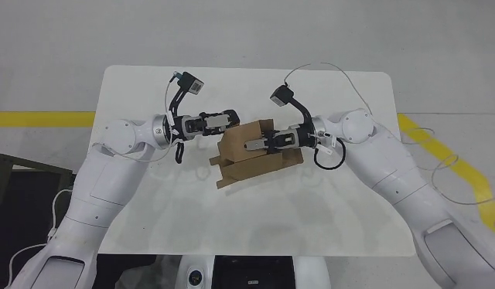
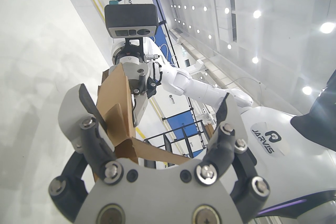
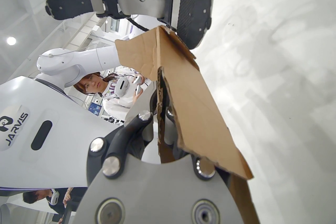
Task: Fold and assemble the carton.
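Currently the left gripper (image 1: 230,121) is spread wide and clamps nothing. The brown corrugated cardboard carton (image 1: 255,164) pokes up between its fingers: one dark pad (image 2: 90,109) touches a raised flap, the other finger (image 2: 225,114) stands clear of the board. Meanwhile the right gripper (image 1: 252,144) is closed on an upright carton wall, pinching it from the side. The carton is half-formed with loose flaps, skewed to the table edges, at the middle of the white rounded-corner table (image 1: 155,212) between the two arms; can't tell whether it rests on the surface or is lifted off it. Top view gives the layout: left gripper at the carton's far-left corner, right gripper over its top from the other side, one loose flap sticking out at the near-left. Left wrist view adds the grip detail on the far claw: one metal finger (image 2: 138,107) lies flat against one face of the panel, its mate hidden behind the board. Right wrist view shows the panel's ragged corrugated edge running down into its own jaws. Farther off it shows the left gripper gaping wide, one perforated black pad (image 3: 193,7) right at the carton's top corner. Carton faces in view are plain brown.
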